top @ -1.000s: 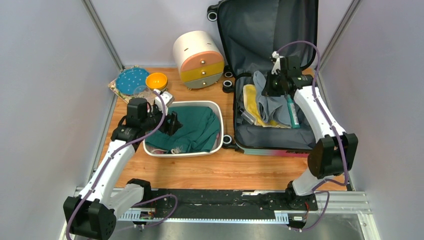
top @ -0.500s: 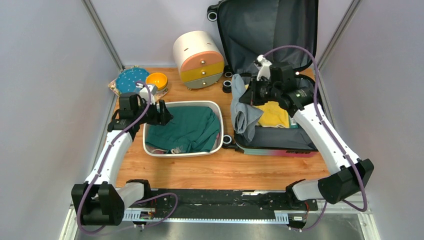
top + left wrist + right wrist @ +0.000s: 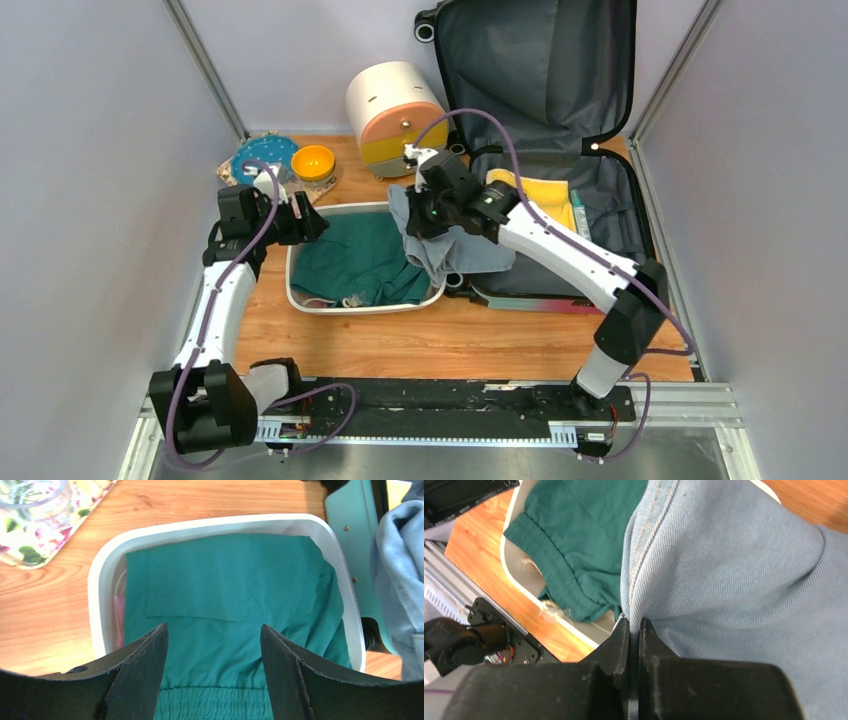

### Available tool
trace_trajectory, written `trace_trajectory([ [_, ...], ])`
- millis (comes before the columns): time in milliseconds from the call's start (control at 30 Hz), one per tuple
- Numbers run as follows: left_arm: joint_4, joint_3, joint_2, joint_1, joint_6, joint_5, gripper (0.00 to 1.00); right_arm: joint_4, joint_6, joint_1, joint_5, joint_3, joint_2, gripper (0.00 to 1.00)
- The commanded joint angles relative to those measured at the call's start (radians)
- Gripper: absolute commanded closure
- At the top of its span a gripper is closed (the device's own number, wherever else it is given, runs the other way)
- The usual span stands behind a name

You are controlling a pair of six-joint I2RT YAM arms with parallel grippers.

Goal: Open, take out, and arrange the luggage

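Room: pale lilac walls close in on the left, back and right, with a metal post in each back corner.
Surface (image 3: 400,340): orange-brown wood grain, bare in front of both grippers.
Left gripper (image 3: 214,630): fingers spread wide and holding nothing, above the left end of the white basin (image 3: 292,275).
Green garment (image 3: 225,580): folded in the basin, directly below and ahead of the left gripper.
Floral tray (image 3: 30,555): behind the left gripper.
Round cabinet (image 3: 385,100): behind the right gripper, cream with pink and yellow drawers.
Right gripper (image 3: 634,625): pressed together, pinching a pale blue denim garment (image 3: 455,250) that hangs over the basin's right rim.
Luggage (image 3: 540,60): to the right of the right gripper, open. The lid stands against the back wall, the lower half lies flat. Dark grey lining, black wheels, a pink-to-teal edge along the front.
Yellow cloth (image 3: 555,200): inside the luggage, right of the right gripper.
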Motion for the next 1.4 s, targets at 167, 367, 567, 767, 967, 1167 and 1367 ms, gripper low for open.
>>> trace_trajectory([
  [167, 0.071, -0.039, -0.03, 0.083, -0.085, 0.0, 0.24, 0.214, 0.1, 0.114, 0.127, 0.271, 0.275, 1.0],
  [367, 0.08, -0.039, -0.029, 0.095, -0.089, 0.012, 0.24, 0.205, 0.232, 0.178, 0.15, 0.403, 0.5, 1.0],
  [567, 0.089, -0.052, -0.037, 0.098, -0.083, 0.008, 0.24, 0.231, 0.379, 0.189, 0.13, 0.458, 0.575, 1.0],
  [767, 0.1, -0.059, -0.034, 0.104, -0.111, -0.003, 0.24, 0.308, 0.462, 0.198, 0.159, 0.467, 0.552, 0.95],
  [967, 0.041, -0.038, -0.032, 0.109, -0.076, 0.043, 0.25, 0.358, 0.309, 0.148, 0.015, 0.34, 0.411, 0.53],
  [1167, 0.048, -0.141, -0.049, 0.109, -0.1, 0.224, 0.24, 0.247, 0.089, 0.06, -0.045, 0.205, 0.218, 0.34],
  [1367, 0.013, -0.173, -0.024, 0.103, -0.059, 0.235, 0.24, 0.165, -0.009, -0.062, 0.03, 0.006, 0.07, 0.33],
])
